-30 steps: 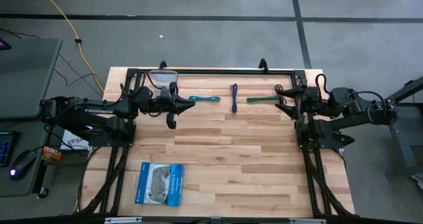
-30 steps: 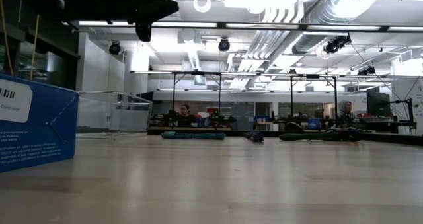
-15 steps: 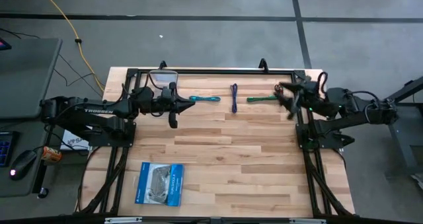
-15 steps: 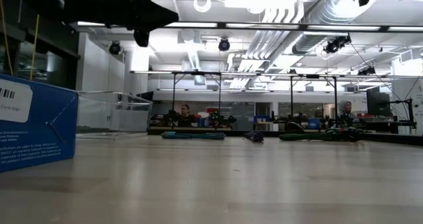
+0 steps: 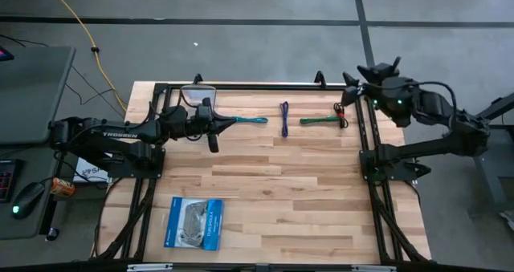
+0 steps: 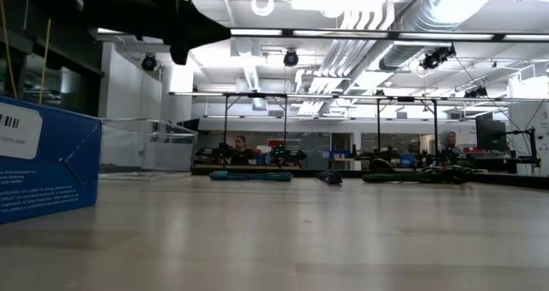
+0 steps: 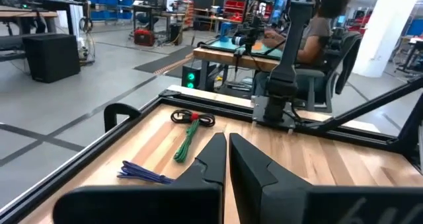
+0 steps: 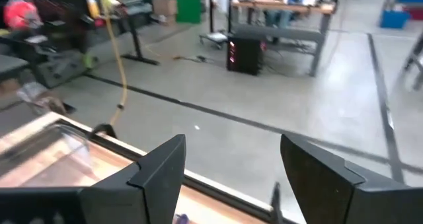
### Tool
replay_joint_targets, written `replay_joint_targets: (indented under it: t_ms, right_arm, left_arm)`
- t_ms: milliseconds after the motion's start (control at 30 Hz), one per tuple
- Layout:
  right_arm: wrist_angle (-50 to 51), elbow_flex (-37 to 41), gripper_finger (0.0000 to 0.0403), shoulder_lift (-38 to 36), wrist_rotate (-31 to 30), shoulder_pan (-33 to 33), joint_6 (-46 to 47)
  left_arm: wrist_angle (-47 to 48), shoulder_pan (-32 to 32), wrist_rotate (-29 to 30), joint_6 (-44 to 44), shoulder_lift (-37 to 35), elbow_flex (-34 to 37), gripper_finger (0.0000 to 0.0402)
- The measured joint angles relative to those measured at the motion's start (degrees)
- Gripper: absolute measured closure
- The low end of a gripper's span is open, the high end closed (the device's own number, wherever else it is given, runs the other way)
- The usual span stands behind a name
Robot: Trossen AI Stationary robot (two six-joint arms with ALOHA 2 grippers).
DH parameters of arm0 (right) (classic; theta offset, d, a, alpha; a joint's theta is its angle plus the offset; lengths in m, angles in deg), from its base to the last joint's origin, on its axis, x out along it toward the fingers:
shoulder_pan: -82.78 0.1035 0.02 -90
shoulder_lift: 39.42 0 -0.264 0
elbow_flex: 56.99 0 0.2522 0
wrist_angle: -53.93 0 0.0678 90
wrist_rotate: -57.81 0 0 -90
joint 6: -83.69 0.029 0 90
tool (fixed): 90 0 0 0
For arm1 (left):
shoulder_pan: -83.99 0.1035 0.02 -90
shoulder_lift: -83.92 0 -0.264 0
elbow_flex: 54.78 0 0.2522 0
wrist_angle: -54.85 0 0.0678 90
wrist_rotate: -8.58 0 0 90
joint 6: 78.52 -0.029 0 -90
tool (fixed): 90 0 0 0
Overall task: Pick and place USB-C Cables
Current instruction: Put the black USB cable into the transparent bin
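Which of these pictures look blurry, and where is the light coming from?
Right wrist view: the floor and desks behind are smeared, the open right gripper sharper. Low view: bright ceiling lamps backlight the scene; the near blue cardboard packet looks soft. High view: even light, sharp on the wooden table.

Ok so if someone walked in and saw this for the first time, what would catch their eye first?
Probably the three cables in a row along the table's far edge: a teal cable, a purple cable and a green cable with a red-black end. The left gripper, shut, is held high above the table, while the right gripper hangs open over the far right corner. A blue-and-white packet lies alone near the front left.
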Motion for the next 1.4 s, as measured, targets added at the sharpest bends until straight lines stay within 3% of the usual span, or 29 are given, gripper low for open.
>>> replay_joint_targets:
  t_ms: [167, 433, 633, 867, 1067, 1400]
  right_arm:
    - [5.81, -0.42, 0.0162, 2.00, 0.04, -3.08, 5.97]
    - [24.32, -0.40, 0.0162, 8.36, 6.98, -15.18, 14.50]
    - [26.87, 1.58, 0.0162, 12.01, 12.29, -20.22, 14.02]
    - [20.40, 12.95, 0.0162, 11.76, 16.72, -26.19, 10.36]
    - [4.12, 24.69, 0.0162, 11.00, 25.01, -33.08, 6.99]
    - [-11.93, 39.58, 0.0162, 11.02, 26.49, -37.37, 11.24]
  left_arm:
    - [-0.02, 0.00, 0.00, 0.01, 0.00, 0.00, 0.0401]
    - [-0.04, 0.00, 0.00, 1.18, 0.00, 0.00, 0.0401]
    - [0.02, -0.01, -0.01, 1.54, 0.00, 0.00, 0.0401]
    - [1.24, -0.04, -0.02, 1.54, 0.00, 0.00, 0.0401]
    - [1.25, -0.04, -0.02, 1.54, 0.00, 0.00, 0.0401]
    - [1.23, -0.02, 0.00, 1.54, 0.00, 0.00, 0.0401]
